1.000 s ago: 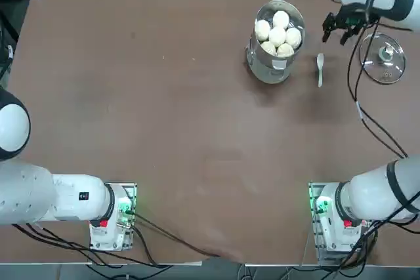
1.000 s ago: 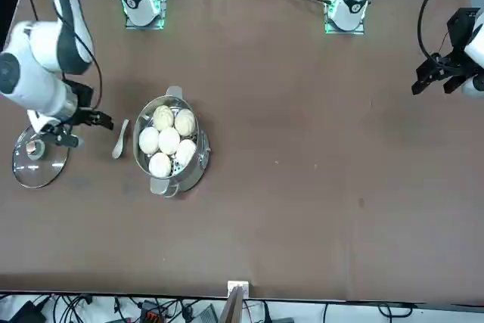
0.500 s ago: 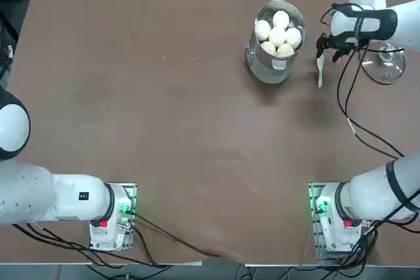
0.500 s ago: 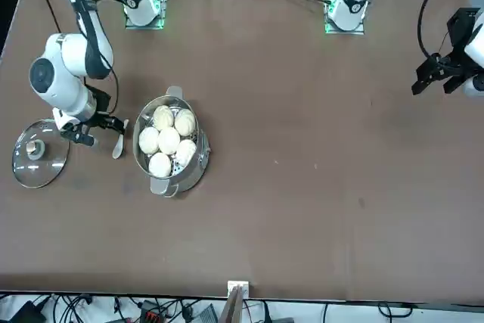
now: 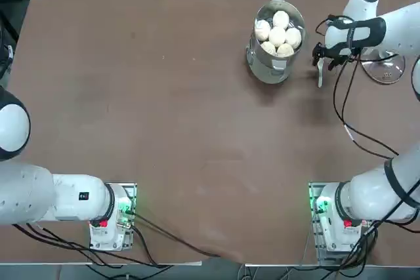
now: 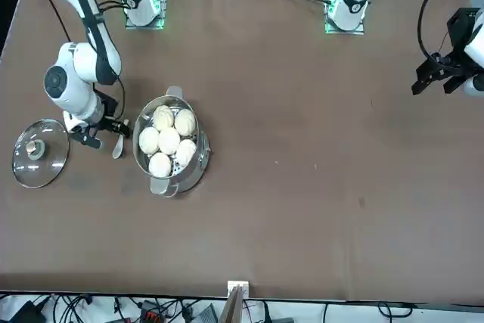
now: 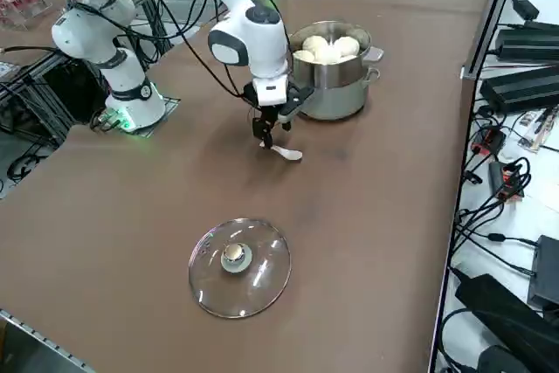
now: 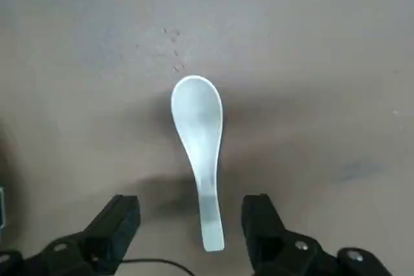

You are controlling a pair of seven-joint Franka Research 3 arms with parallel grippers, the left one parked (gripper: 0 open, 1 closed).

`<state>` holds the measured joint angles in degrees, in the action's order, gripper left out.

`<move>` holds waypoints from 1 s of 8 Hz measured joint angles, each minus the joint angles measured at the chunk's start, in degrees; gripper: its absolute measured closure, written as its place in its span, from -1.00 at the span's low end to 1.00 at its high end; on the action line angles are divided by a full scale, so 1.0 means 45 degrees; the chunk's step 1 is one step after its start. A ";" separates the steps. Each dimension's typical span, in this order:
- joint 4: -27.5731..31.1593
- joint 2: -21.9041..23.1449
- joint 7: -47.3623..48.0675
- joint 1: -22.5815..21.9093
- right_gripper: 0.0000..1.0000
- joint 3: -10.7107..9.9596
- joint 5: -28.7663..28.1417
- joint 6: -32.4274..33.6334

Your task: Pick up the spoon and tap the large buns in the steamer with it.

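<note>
Spoon: the white soup spoon [image 8: 199, 153] lies flat on the brown desk [image 5: 164, 109], bowl up, apart from everything else; in the overhead view it sits at 3 o'clock of the steamer [image 5: 275, 40], between that pot and the glass lid [image 5: 386, 63].
Handling: it looks like glazed ceramic, so probably stiff, light, slippery and liable to chip if dropped or struck hard. The short handle is narrow and sits low on the desk, so the hold is best taken across the handle near its end, leaving the bowl free for tapping.
Pincer: the right pincer [image 8: 189, 227] hangs over the spoon with its 2 fingers [image 8: 116, 224] spread wide, 1 on each side of the handle end, gripping nothing.
Buns: 6 smooth white large buns [image 5: 278, 34] fill the steamer, packed against one another, tops level with the rim.
Lid: it rests flat, knob up, at 3 o'clock of the spoon in the overhead view, well clear of the pot.
Hard to tell: the overhead and front views hide most of the spoon under the wrist. The steamer floor is hidden beneath the buns.
</note>
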<state>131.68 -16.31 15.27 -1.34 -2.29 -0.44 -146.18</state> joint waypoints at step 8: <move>0.0043 -0.0815 0.0170 0.0156 -0.50 -0.0069 -0.0001 -0.0470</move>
<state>131.87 -19.97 16.03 -0.64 -2.60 -0.45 -148.29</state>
